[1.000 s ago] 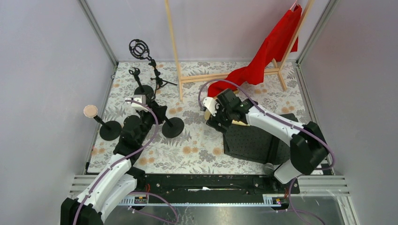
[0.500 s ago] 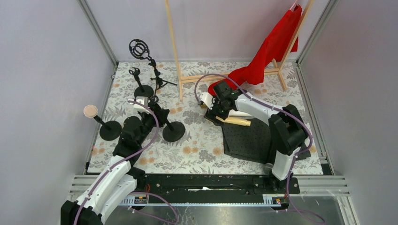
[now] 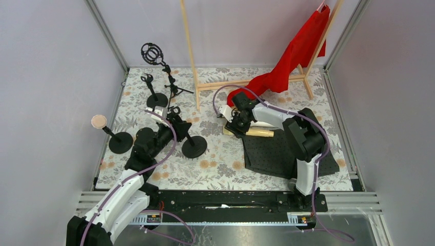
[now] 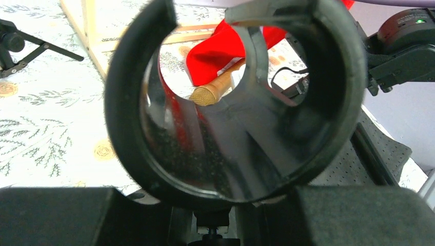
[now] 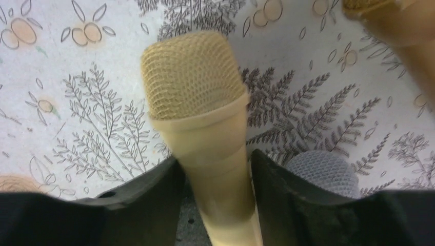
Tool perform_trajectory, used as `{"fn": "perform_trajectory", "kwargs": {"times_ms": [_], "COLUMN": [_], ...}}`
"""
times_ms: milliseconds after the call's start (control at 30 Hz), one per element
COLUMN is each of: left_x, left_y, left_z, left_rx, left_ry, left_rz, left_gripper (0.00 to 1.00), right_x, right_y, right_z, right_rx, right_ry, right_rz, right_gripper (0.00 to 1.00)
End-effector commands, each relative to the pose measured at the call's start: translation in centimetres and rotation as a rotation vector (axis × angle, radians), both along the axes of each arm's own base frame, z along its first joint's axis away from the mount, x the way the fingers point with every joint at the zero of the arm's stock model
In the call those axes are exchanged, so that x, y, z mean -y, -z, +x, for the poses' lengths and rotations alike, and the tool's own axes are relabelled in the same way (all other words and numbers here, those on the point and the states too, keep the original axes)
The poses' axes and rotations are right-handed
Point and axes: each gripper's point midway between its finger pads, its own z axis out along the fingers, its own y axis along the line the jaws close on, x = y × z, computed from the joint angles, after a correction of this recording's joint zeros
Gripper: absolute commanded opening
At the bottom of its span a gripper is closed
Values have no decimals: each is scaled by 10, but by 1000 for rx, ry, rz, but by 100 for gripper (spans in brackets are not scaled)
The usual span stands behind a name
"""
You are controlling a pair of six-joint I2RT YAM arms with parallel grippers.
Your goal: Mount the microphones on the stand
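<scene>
The table (image 3: 220, 166) I'm working over has a leafy floral surface. On its left half I see a tripod stand (image 3: 173, 91) at the back and three round-based ones: a far stand (image 3: 157, 99), a left stand (image 3: 120, 142) and a near stand (image 3: 194, 147). On the right lies a black mat (image 3: 277, 154), with the pale yellow microphone (image 3: 259, 133) along its far edge, its head over the pattern near a white microphone (image 5: 323, 171). Behind stands a wooden rack (image 3: 246, 83), its red cloth (image 3: 256, 82) trailing onto the table.
</scene>
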Motion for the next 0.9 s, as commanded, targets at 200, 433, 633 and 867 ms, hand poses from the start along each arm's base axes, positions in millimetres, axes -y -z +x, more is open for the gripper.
{"fn": "perform_trajectory", "kwargs": {"times_ms": [200, 433, 633, 867], "left_x": [26, 42, 54, 67], "left_y": [-58, -59, -63, -48], "left_z": [-9, -22, -32, -30], "left_rx": [226, 250, 273, 253], "left_ry": [151, 243, 325, 341], "left_rz": [-56, -61, -69, -39], "left_gripper": [0, 0, 0, 0], "right_x": [-42, -61, -45, -20], "right_y": [-61, -157, -220, -266], "right_z": [10, -3, -22, -51], "right_rx": [111, 259, 418, 527], "right_ry": [48, 81, 131, 238], "right_rz": [305, 633, 817, 1041], "right_gripper": [27, 0, 0, 0]}}
